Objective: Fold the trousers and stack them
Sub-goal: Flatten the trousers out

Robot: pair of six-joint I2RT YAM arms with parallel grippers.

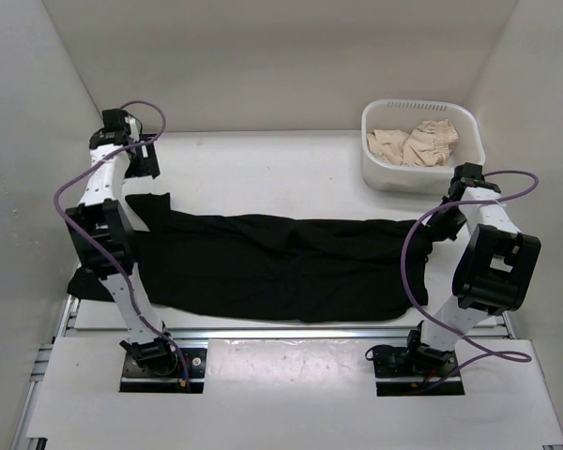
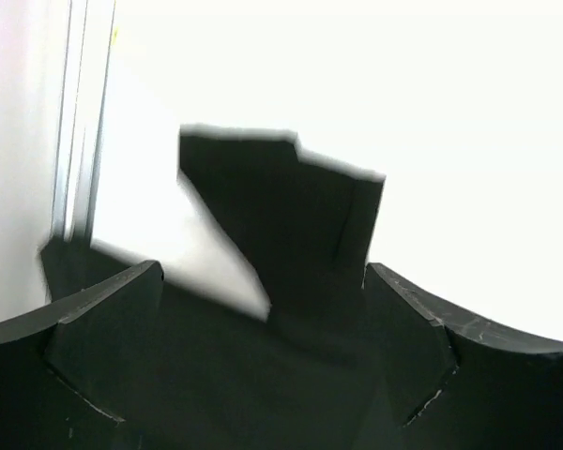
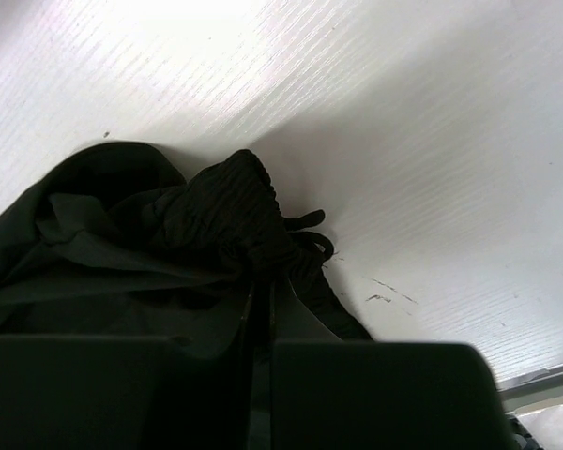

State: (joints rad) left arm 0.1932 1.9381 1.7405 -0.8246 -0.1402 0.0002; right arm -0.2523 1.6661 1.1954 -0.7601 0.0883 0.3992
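The black trousers (image 1: pixel 281 262) lie spread lengthwise across the table, from the left arm to the right arm. My left gripper (image 1: pixel 148 159) hovers above their back left corner. In the left wrist view it (image 2: pixel 263 272) is open wide, with a flat leg end (image 2: pixel 281 206) below and beyond the fingers (image 2: pixel 103 319). My right gripper (image 1: pixel 443 223) sits at the right end of the trousers. In the right wrist view it (image 3: pixel 266 342) is shut on the bunched, ribbed waistband (image 3: pixel 225 211), whose drawstring (image 3: pixel 310 234) curls on the table.
A white basket (image 1: pixel 385 173) holding beige cloth (image 1: pixel 418 145) stands at the back right, just behind the right wrist. White walls close in the table on the left, the back and the right. A metal rail (image 1: pixel 291 333) runs along the near edge.
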